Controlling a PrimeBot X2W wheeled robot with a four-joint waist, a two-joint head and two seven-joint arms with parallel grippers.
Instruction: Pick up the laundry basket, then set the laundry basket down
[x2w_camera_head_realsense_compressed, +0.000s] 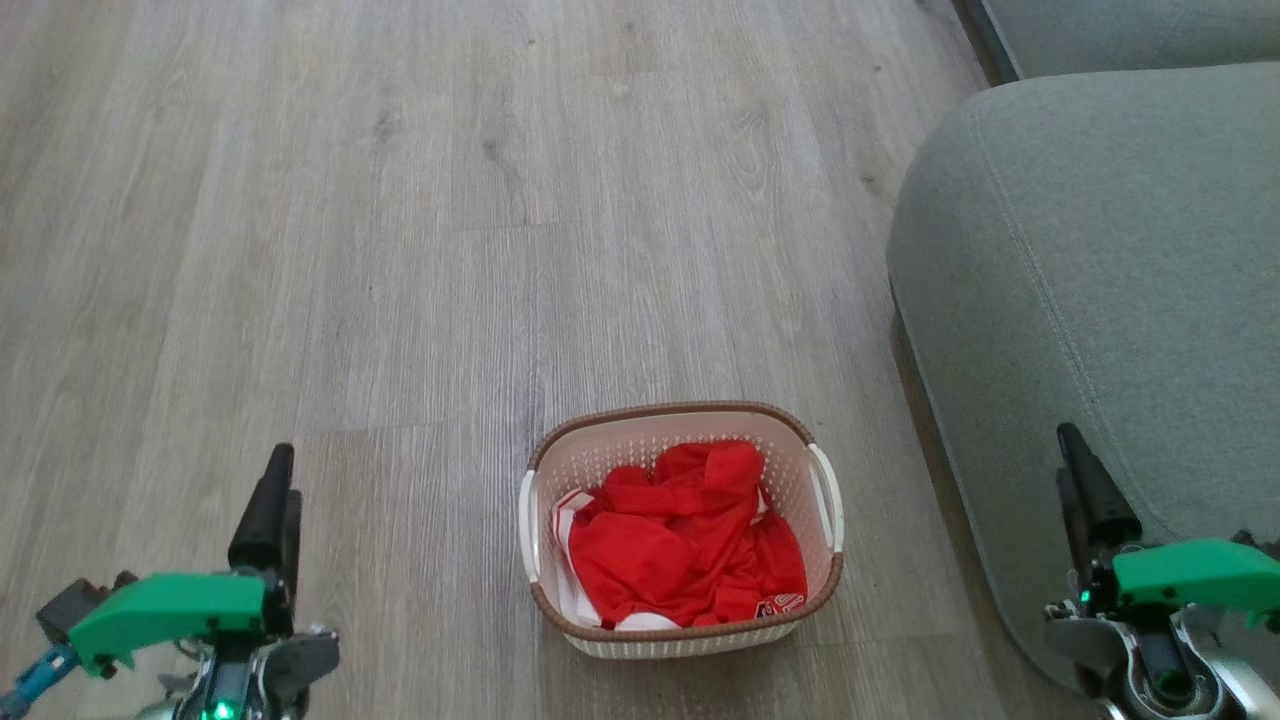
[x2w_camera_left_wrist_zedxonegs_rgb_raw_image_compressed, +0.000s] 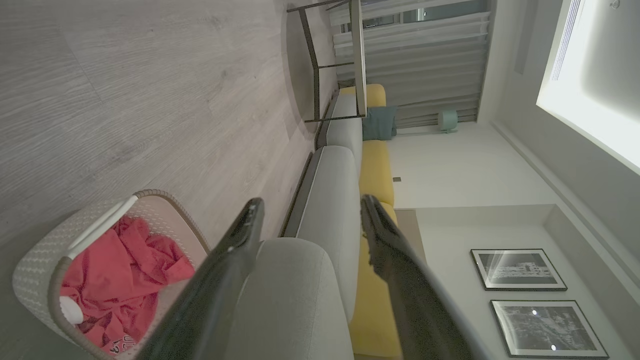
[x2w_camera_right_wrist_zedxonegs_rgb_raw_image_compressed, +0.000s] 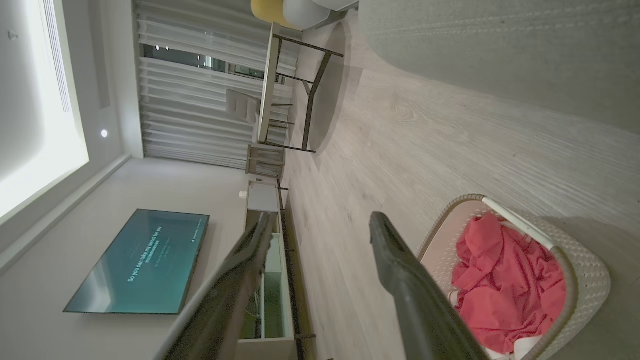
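The laundry basket (x2w_camera_head_realsense_compressed: 640, 447), cream-white and perforated with a brown woven-look rim and white side handles, stands on the wooden floor low in the middle of the head view. A crumpled red garment (x2w_camera_head_realsense_compressed: 690, 540) lies in it. My left gripper (x2w_camera_head_realsense_compressed: 278, 470) hovers to the basket's left, apart from it, fingers open and holding nothing. To its right, beside the sofa, my right gripper (x2w_camera_head_realsense_compressed: 1075, 445) is also open and holds nothing. The left wrist view has the basket (x2w_camera_left_wrist_zedxonegs_rgb_raw_image_compressed: 35, 260) at lower left of the open gripper (x2w_camera_left_wrist_zedxonegs_rgb_raw_image_compressed: 312, 202). In the right wrist view the basket (x2w_camera_right_wrist_zedxonegs_rgb_raw_image_compressed: 590, 270) sits lower right of the open gripper (x2w_camera_right_wrist_zedxonegs_rgb_raw_image_compressed: 322, 219).
A grey-green sofa (x2w_camera_head_realsense_compressed: 1100, 250) runs along the right, close to the basket and my right arm. Bare wood floor (x2w_camera_head_realsense_compressed: 450, 200) stretches ahead and to the left. Farther off are a metal-legged table (x2w_camera_right_wrist_zedxonegs_rgb_raw_image_compressed: 272, 90), a wall-mounted television (x2w_camera_right_wrist_zedxonegs_rgb_raw_image_compressed: 140, 260) and a low cabinet (x2w_camera_right_wrist_zedxonegs_rgb_raw_image_compressed: 272, 280).
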